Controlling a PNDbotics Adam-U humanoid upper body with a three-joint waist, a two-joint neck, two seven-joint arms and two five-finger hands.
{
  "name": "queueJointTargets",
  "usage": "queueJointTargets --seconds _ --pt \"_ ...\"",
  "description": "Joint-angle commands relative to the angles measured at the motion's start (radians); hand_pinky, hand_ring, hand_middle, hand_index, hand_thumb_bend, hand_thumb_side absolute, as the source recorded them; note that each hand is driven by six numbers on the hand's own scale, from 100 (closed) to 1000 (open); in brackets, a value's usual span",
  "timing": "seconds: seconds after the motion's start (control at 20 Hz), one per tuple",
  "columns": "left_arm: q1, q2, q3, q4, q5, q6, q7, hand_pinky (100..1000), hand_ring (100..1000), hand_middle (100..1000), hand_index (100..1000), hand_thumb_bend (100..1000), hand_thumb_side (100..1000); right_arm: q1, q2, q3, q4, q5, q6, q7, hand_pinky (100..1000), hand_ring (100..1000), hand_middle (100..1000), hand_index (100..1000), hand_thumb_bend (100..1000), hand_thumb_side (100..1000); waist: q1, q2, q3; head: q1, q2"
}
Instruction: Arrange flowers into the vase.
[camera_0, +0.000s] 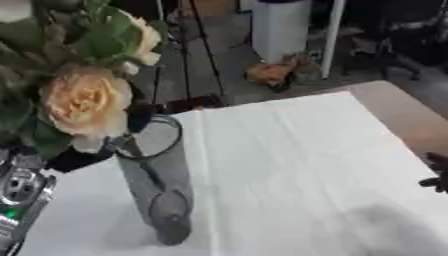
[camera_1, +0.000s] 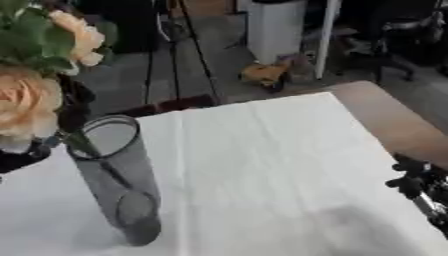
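Both head views look down moderately, facing away; they share the tabletop (camera_0: 289, 160) and vase (camera_1: 118, 185).

Left robot hand (camera_0: 74, 157) mostly hidden behind flowers (camera_0: 86, 102); right robot hand (camera_1: 418, 182) cut by edge.

vase (camera_0: 157, 180) – on table (camera_0: 289, 160), left; flowers (camera_0: 83, 102) – above its rim

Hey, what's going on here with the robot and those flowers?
The robot's left hand is holding a bunch of peach flowers with green leaves right at the mouth of a tall grey glass vase, and a stem already reaches down inside it. The vase stands upright on a white tablecloth. The right hand waits at the right edge of the table, touching nothing.
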Motion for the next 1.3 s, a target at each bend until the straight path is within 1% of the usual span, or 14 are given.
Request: queueJointTargets --seconds 0.05,0.3,0.85,0.9,0.95,1.05,1.3 --pt "-0.009 0.037 0.023 -0.023 -0.027 -0.002 -0.008 525 618 464 618 600 806 -0.006 -0.024 -0.006 -0.021 -0.002 0.002 0.001 662 970 384 701 471 536 -0.005 -0.020 0.002 -0.002 -0.004" --pt "-0.006 0.043 0.027 -0.029 -0.051 -0.003 -0.014 530 619 465 618 597 805 -0.006 -0.024 -0.006 -0.022 -0.002 0.003 0.000 662 970 384 701 471 536 -0.004 -0.020 0.002 -0.002 -0.005" --pt "-0.004 0.043 0.027 -0.029 -0.051 -0.003 -0.016 529 619 465 619 595 807 -0.006 -0.024 -0.007 -0.022 -0.002 0.003 0.000 662 970 384 701 471 536 -0.004 -0.020 0.002 -0.002 -0.005" --pt "-0.004 0.043 0.027 -0.028 -0.051 -0.003 -0.016 525 617 464 621 578 826 -0.005 -0.024 -0.006 -0.022 -0.002 0.003 0.000 662 971 384 702 471 535 -0.004 -0.020 0.002 -0.002 -0.005" --pt "0.004 0.035 0.023 -0.019 -0.044 0.003 -0.020 499 603 452 628 536 885 -0.006 -0.024 -0.007 -0.022 -0.002 0.003 0.000 662 970 383 701 471 536 -0.004 -0.020 0.000 -0.001 -0.005" --pt "0.004 0.025 0.018 0.000 -0.016 0.018 -0.021 498 602 452 629 530 893 -0.005 -0.024 -0.007 -0.022 -0.002 0.003 -0.001 662 970 383 701 471 536 -0.004 -0.020 -0.001 -0.001 -0.004" --pt "-0.002 0.030 0.031 0.014 0.070 0.034 -0.014 489 593 443 628 527 900 -0.003 -0.024 -0.008 -0.023 -0.002 0.004 -0.001 662 970 383 701 471 537 -0.004 -0.021 0.000 -0.003 -0.003"
